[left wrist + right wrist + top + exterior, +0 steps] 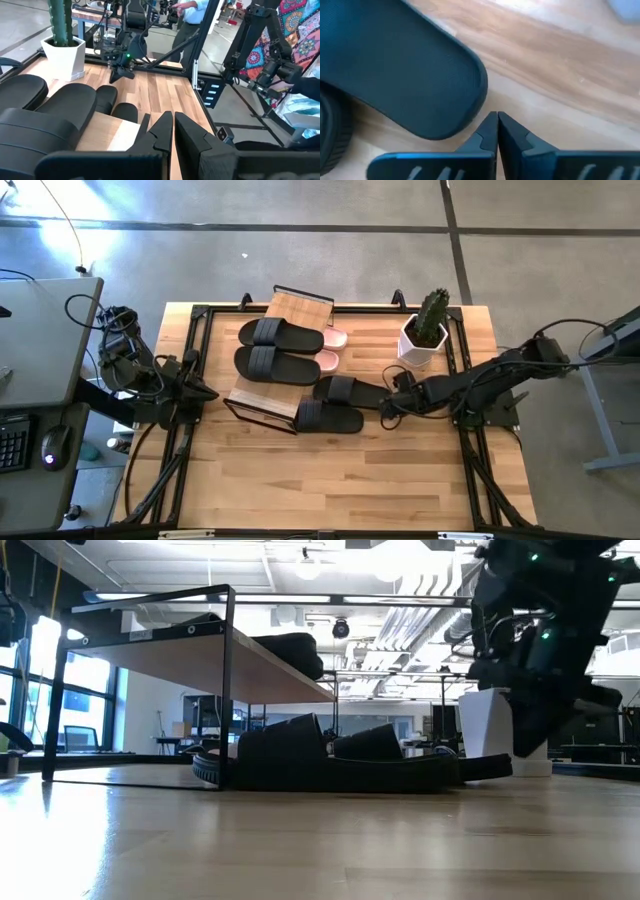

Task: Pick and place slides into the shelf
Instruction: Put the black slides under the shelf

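The shelf (262, 398) stands left of the table's middle, its boards slanted. Two black slides (272, 332) (277, 364) lie on its upper board, and pink slides (333, 338) stick out past its right side. Two more black slides (350, 391) (328, 418) lie flat on the table right of the shelf. My right gripper (384, 413) is shut, low over the table beside their right ends; its wrist view shows a slide's rounded end (420, 75) just off the fingertips (490, 127). My left gripper (173, 119), shut, waits at the shelf's left side (208, 393).
A white pot with a cactus (423, 340) stands at the table's far right, just behind my right arm. The near half of the wooden table (330, 480) is bare. The black table frame (470, 450) runs along both sides. A person (192, 15) stands beyond the table.
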